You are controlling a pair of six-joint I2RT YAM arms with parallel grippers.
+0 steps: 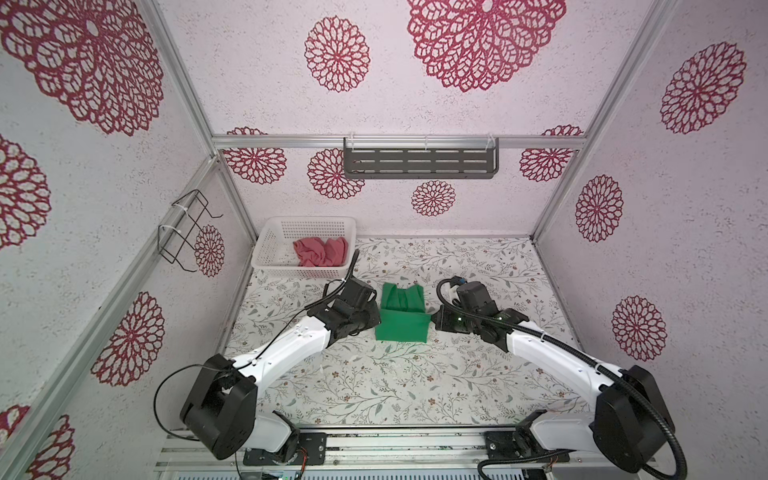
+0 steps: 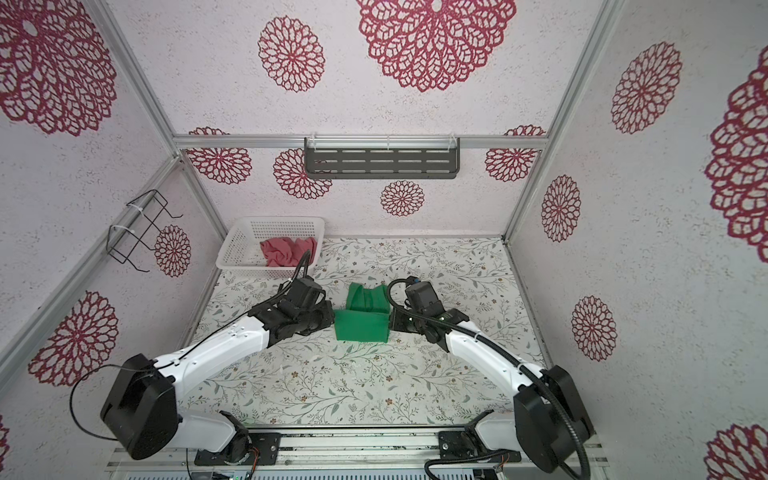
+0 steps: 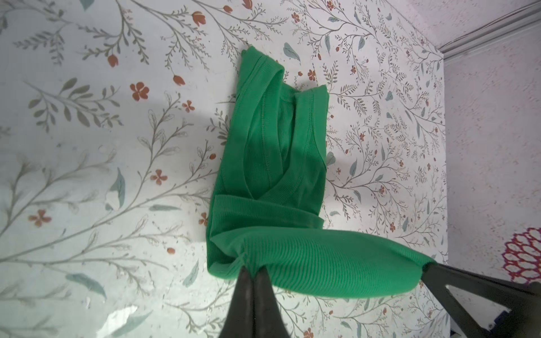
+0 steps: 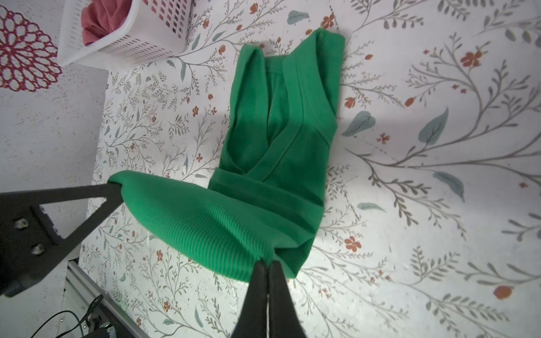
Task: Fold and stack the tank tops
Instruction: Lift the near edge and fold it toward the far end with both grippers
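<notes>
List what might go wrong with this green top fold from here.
1. The left gripper and right gripper each pinch only a small corner of the green tank top. A corner may slip and the lifted fold collapse.
2. Its straps lie uneven, so the fold may land crooked.
3. The rose-red tank top sits crumpled in the basket. Stacked on a sloppy fold, it could slide off.

Robot lab test cell: alu. frame [image 1: 291, 141] w/ floral-papered walls [image 1: 270, 83], left arm [image 1: 282, 349] + right arm [image 1: 552, 353] bolted to rail [image 1: 395, 446] at near edge of floral tabletop [image 1: 374, 382]. Laundry props: basket [image 1: 266, 249] at far-left corner, green tank top [image 1: 402, 320] mid-tabletop.
</notes>
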